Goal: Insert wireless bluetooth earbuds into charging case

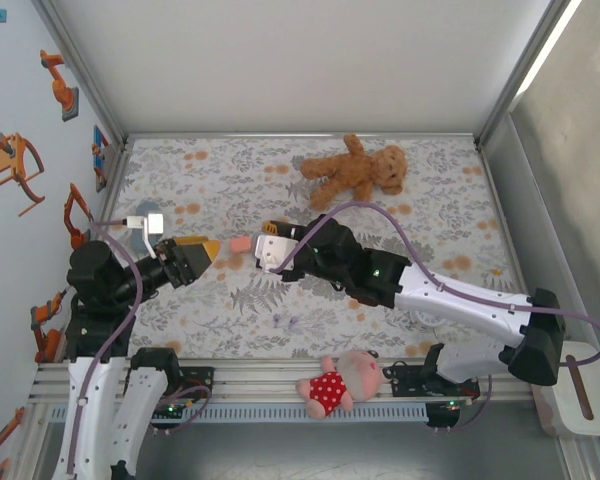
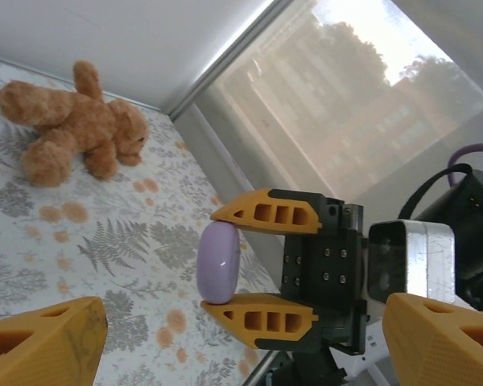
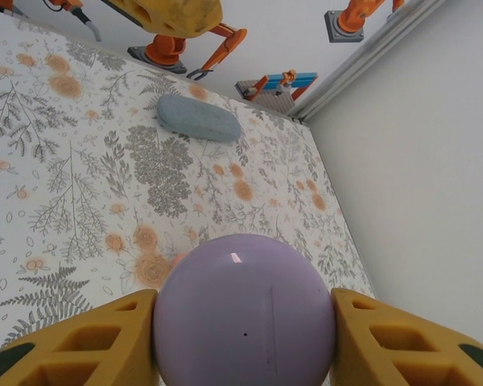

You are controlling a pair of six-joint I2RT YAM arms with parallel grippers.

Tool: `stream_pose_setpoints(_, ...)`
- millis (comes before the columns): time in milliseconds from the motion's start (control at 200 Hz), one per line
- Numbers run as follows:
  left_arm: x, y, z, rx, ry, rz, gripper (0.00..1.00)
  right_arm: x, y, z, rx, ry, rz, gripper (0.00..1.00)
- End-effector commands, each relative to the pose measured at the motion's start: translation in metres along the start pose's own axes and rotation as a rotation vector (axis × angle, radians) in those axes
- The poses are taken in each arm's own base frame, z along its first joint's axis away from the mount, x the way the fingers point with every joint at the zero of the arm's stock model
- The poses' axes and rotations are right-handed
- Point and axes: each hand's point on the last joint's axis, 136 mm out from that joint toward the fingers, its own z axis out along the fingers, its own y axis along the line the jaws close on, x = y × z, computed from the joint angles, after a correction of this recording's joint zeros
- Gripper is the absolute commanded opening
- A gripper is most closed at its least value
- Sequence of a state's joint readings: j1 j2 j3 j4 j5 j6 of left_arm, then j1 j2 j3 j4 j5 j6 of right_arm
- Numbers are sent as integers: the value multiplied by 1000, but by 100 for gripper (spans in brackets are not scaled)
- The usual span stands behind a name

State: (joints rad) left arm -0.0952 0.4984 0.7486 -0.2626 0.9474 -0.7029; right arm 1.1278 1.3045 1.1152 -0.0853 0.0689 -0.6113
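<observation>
One lilac case (image 2: 218, 262), seemingly far from walls (image 1: 300, 60).

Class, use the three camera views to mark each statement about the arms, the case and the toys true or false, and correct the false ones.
1. The right gripper holds a lilac case between its fingers. True.
2. The left gripper is clamped on the teddy bear. False: its fingers stand wide apart with nothing between them, and the bear lies apart from both arms.
3. The brown teddy bear lies on the flower-patterned table, towards the far wall. True.
4. The pink doll in the spotted red dress sits against the far wall. False: it lies on the metal rail at the near edge, between the two arm bases.
</observation>
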Motion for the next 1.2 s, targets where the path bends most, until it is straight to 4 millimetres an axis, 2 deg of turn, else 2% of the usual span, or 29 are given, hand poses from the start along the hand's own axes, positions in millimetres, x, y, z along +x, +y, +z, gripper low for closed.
stream_pose_setpoints(0,1,-17,6,102,19,-1,87,-26,-12,-15,23,-63,-27,46)
stream_pose_setpoints(185,9,-9,23,101,72,-21,84,-38,-12,-22,27,-95,-31,46)
stream_pose_setpoints(381,13,-6,37,119,114,-36,75,-45,-13,-27,42,-119,-29,46)
stream_pose_setpoints(706,31,-6,57,137,188,-39,69,-46,-14,-28,61,-115,-28,46)
stream_pose_setpoints(1192,46,-13,70,167,265,-11,46,-41,-16,-26,78,-90,-25,46)
